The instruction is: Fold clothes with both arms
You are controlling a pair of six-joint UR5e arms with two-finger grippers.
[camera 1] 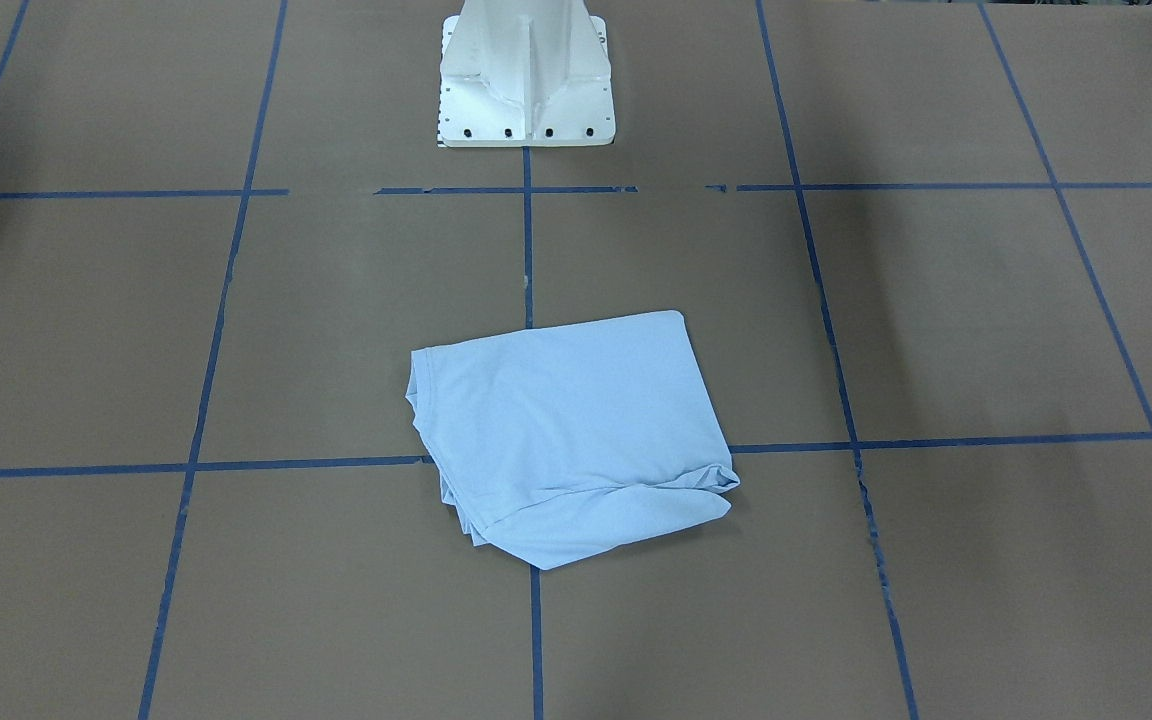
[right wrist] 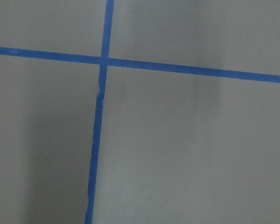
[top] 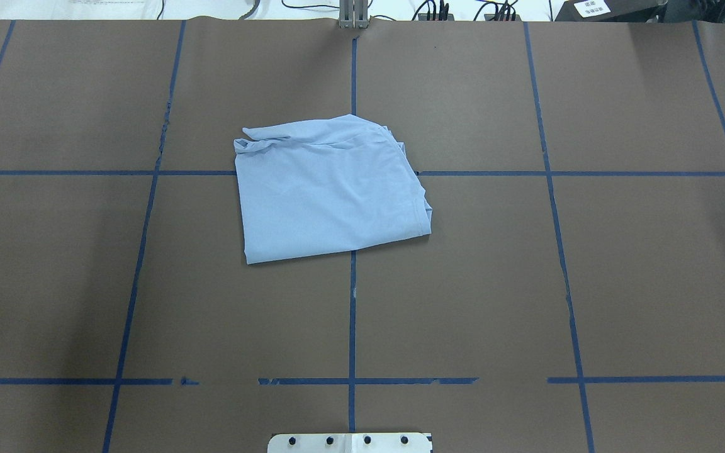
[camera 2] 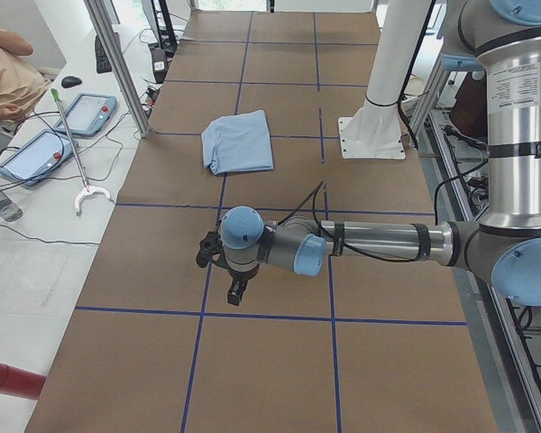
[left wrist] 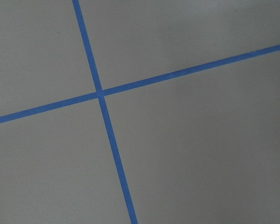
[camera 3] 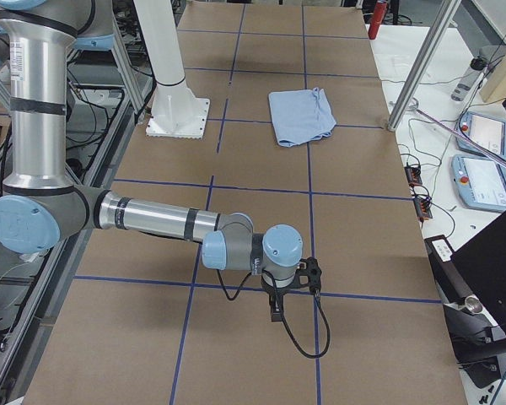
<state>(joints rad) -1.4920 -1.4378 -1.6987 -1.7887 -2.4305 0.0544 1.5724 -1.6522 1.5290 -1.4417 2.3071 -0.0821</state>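
Note:
The clothes are one light blue T-shirt [camera 1: 571, 430] [top: 331, 192], folded into a rough rectangle and lying flat on the brown table near the middle, with a bunched sleeve at one far corner. Its print and collar are hidden. The side views show the T-shirt [camera 2: 239, 142] [camera 3: 300, 116] far from both arms. My left gripper [camera 2: 237, 290] hangs low over the table on the near arm of the left side view. My right gripper [camera 3: 276, 314] does the same in the right side view. I cannot tell whether either is open or shut. Both wrist views show only brown table and blue tape.
The white pedestal base [camera 1: 526, 80] [top: 350, 442] stands behind the shirt. Blue tape lines [top: 352, 314] grid the table. A side bench with tablets [camera 2: 36, 153], cables and a person's arm [camera 2: 4, 72] runs along the far edge, with metal posts [camera 2: 117, 63] at it.

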